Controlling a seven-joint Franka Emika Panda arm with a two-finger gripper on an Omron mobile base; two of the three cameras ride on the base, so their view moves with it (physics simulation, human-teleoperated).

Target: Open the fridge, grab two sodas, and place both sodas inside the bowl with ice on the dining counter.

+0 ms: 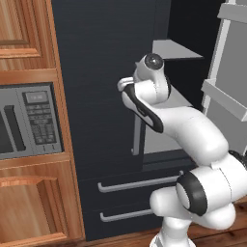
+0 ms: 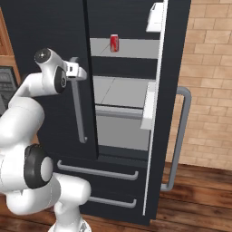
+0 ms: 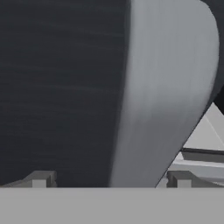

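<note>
Jaws spread around the closed fridge (image 2: 54,27) door's handle (image 3: 162,96), 1 soda (image 2: 114,43) shelved inside

Upper fridge shelf (image 2: 131,47), grey, carries one red soda can (image 2: 114,43), upright, near its left end. Shelf below (image 2: 120,93) is pale grey. Wood floor (image 2: 190,199) under the fridge.
</note>
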